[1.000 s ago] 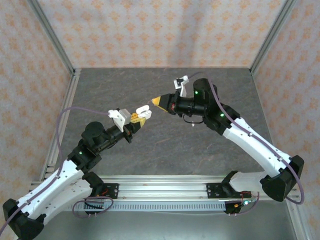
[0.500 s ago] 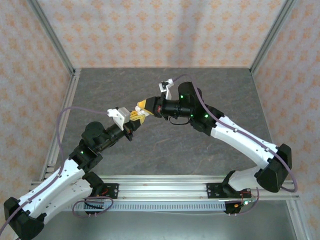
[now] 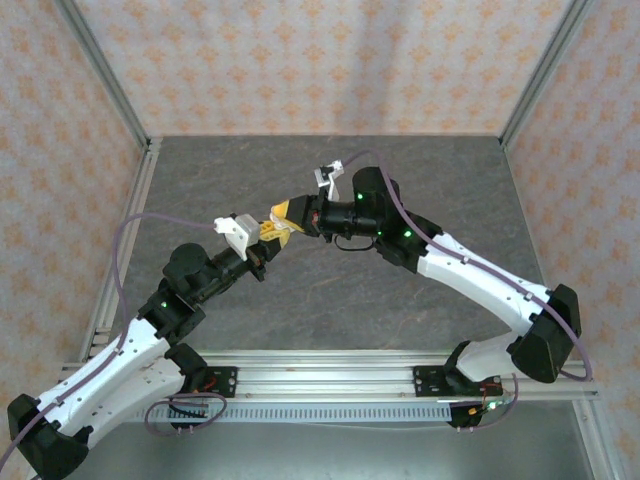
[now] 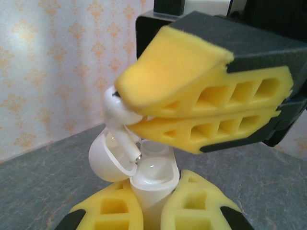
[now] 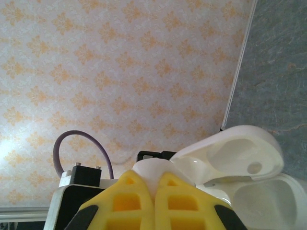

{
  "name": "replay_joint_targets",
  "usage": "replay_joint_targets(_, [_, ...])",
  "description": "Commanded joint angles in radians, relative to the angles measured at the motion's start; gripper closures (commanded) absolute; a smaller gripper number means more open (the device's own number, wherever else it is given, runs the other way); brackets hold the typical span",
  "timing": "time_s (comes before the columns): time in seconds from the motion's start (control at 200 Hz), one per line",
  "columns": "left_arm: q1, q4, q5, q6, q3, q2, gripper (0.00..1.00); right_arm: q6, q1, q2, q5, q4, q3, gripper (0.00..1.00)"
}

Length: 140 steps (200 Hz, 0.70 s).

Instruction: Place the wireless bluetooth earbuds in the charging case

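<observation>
"Since a second ago, the right gripper (image 3: 284, 212) is being shown swung left over the table (image 3: 330, 300), and it is now being held tip to tip with the left gripper (image 3: 272, 237)."

"What is being carried by it?"

"An earbud (image 4: 115, 115) is being pinched between its yellow fingers (image 4: 201, 103), which are almost closed. The stem is being pointed down, with its tip at the rim of the open case (image 4: 152, 175)."

"And how is the case being held?"

"It is being clamped upright in the air by the left gripper, whose fingers (image 4: 192, 208) are closed on its lower body. The lid (image 4: 106, 160) is being left hinged back, to the left in the left wrist view. In the right wrist view, the open lid and hollow case are being seen just beyond the fingertips."
</observation>
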Motion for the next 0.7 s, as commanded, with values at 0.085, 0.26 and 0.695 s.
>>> replay_joint_targets(0.085, [-0.002,0.064,-0.020,-0.002,0.014,0.005,1.00,0.016,0.009,-0.036,-0.011,0.031,-0.026,1.00])
replay_joint_targets(0.26, [-0.002,0.064,-0.018,0.003,0.022,0.013,1.00,0.017,0.014,-0.040,-0.021,0.010,-0.029,1.00])
replay_joint_targets(0.695, [-0.002,0.064,-0.018,0.011,0.030,0.013,1.00,-0.024,0.014,-0.052,-0.019,-0.134,-0.008,0.98])
